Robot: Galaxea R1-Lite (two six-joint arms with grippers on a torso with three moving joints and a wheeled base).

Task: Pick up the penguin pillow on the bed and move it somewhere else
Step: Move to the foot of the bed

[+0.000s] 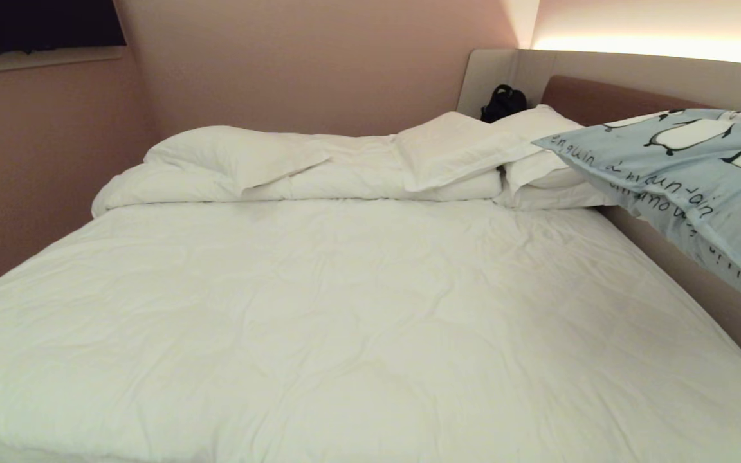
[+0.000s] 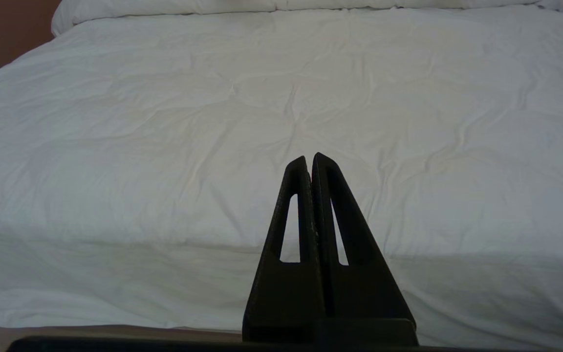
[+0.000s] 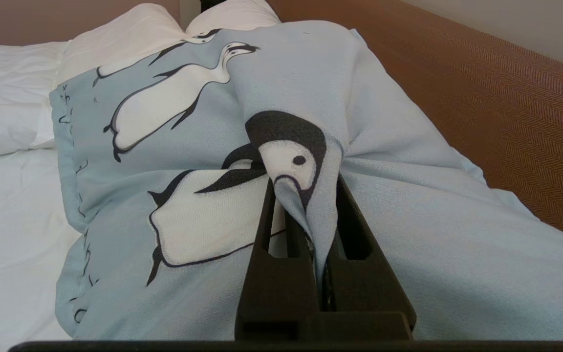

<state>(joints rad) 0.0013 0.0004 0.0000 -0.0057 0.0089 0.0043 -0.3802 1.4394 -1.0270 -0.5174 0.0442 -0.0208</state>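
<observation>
The penguin pillow (image 1: 679, 170), light blue-grey with black-and-white penguins and dark script, hangs in the air over the right edge of the bed (image 1: 345, 308), one corner pointing left. My right gripper (image 3: 306, 188) is shut on a pinched fold of the penguin pillow (image 3: 203, 146), right at a penguin's head; this gripper is outside the head view. The left gripper (image 2: 309, 159) is shut and holds nothing, parked low before the bed's white sheet (image 2: 213, 122).
Plain white pillows (image 1: 473, 151) and a rumpled white duvet (image 1: 248, 170) lie along the far end of the bed. The brown padded headboard (image 1: 595, 96) and a beige side panel (image 1: 698, 270) run along the right. A black bag (image 1: 503, 101) sits in the corner. A pink wall (image 1: 36, 167) bounds the left.
</observation>
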